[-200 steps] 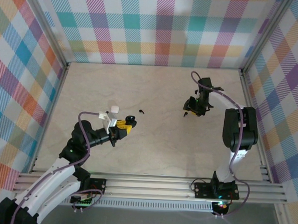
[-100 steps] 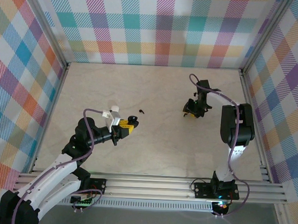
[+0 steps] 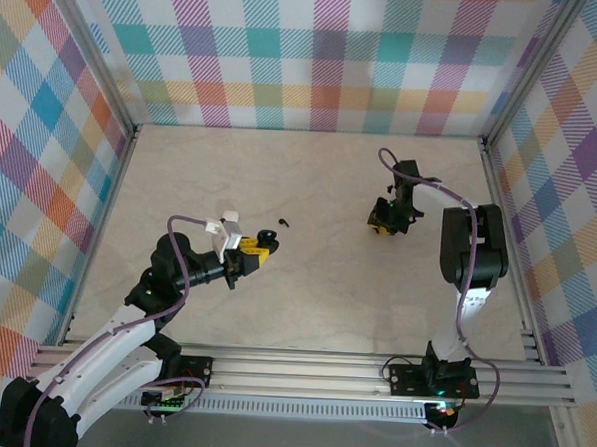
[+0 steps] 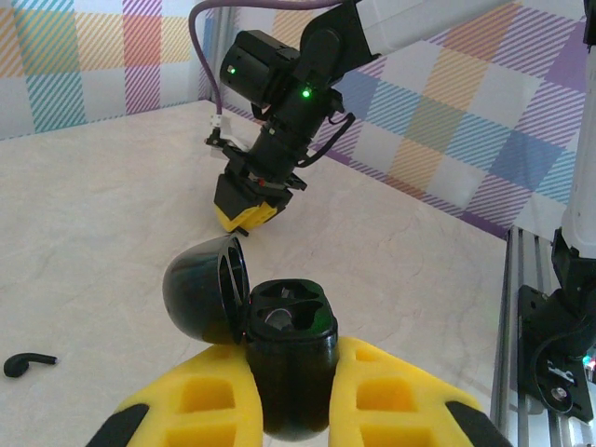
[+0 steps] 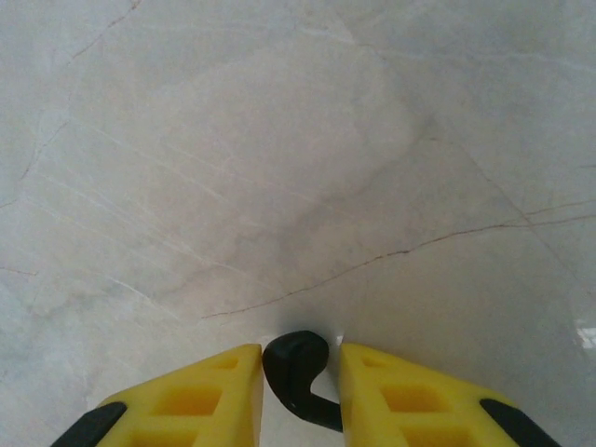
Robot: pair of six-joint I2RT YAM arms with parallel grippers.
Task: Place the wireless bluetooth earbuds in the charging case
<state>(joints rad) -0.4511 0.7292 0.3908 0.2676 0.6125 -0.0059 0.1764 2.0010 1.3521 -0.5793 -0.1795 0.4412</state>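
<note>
Top external: left gripper (image 3: 256, 252), left of centre, is clamped tight on a black charging case (image 3: 265, 243), held off the table (image 3: 304, 314) w/ lid up. A loose black earbud (image 3: 283, 222) lies on the table just up-right of it, apart from the case. Right gripper (image 3: 382, 224) is down at the table, centre-right of frame; its grip is too small to read here. Left wrist: case is upright btwn the yellow fingers (image 4: 200, 396) at bottom centre, lid (image 4: 205, 291) hinged open to the left, both sockets look empty; the loose bud is at lower left. Right wrist: a second black earbud (image 5: 296, 365) sits btwn the pads at bottom centre, barely any gap either side; can't tell if it's pinched yet. Judgement: buds are v. light, hard, glossy and rounded, so apt to squirt out. Best to pinch across the head w/ the stem left free, since the stem prob. goes into the socket first.
</note>
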